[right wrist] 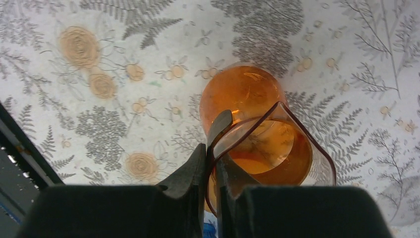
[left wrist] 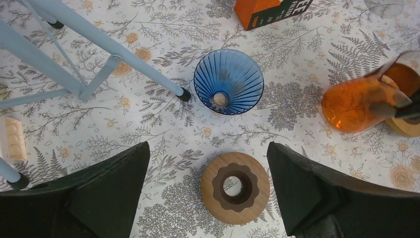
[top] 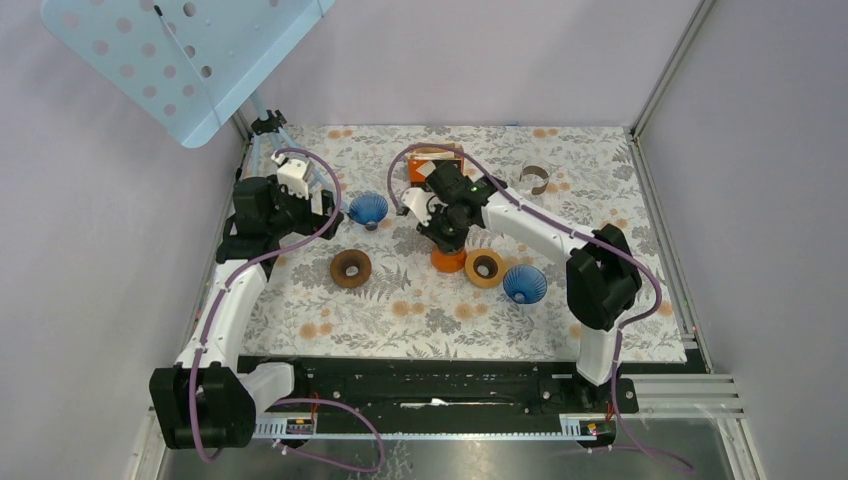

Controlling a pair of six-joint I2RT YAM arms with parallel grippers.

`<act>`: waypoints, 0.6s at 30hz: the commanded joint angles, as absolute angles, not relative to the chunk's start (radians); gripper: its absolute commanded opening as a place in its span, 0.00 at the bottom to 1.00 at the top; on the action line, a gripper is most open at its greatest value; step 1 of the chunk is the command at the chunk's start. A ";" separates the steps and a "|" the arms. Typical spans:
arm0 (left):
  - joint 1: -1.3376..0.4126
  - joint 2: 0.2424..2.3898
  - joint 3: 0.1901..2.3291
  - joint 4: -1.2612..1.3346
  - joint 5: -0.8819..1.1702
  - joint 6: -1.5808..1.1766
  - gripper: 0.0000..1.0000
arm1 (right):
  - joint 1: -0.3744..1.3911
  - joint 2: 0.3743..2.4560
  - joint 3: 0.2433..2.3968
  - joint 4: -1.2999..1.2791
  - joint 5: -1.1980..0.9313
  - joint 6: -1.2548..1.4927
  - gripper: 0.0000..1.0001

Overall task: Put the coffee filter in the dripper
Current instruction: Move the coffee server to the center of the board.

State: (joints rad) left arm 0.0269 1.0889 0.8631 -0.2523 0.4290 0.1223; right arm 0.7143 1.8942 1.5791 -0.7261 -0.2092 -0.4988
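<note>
No loose coffee filter shows; an orange filter box point(top: 432, 160) point(left wrist: 270, 11) lies at the back. One blue ribbed dripper point(top: 368, 208) point(left wrist: 228, 82) stands by my left gripper point(top: 325, 205) point(left wrist: 208, 148), which hangs open above a wooden ring point(top: 351, 268) point(left wrist: 213, 191) with a dark inner collar. A second blue dripper point(top: 524, 283) stands at front right. My right gripper point(top: 440, 240) point(right wrist: 212, 148) is shut on the rim of an orange glass carafe point(top: 448, 260) point(right wrist: 242, 94) point(left wrist: 354, 104), one finger inside and one outside.
A lighter wooden ring point(top: 484, 267) sits between the carafe and the right dripper. A clear glass ring point(top: 535, 178) lies at the back right. The pale blue stand's legs point(left wrist: 114, 54) reach onto the floral cloth at the back left, beside the left arm.
</note>
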 commanded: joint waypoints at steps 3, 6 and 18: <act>0.027 1.091 0.896 -0.220 0.402 0.113 0.99 | 0.773 1.830 1.554 -0.711 -0.200 -0.479 0.04; 0.027 1.092 0.894 -0.221 0.384 0.116 0.99 | 0.776 1.826 1.548 -0.709 -0.199 -0.472 0.16; 0.027 1.109 0.874 -0.194 0.320 0.151 0.99 | 0.777 1.643 1.524 -0.680 -0.157 -0.444 0.80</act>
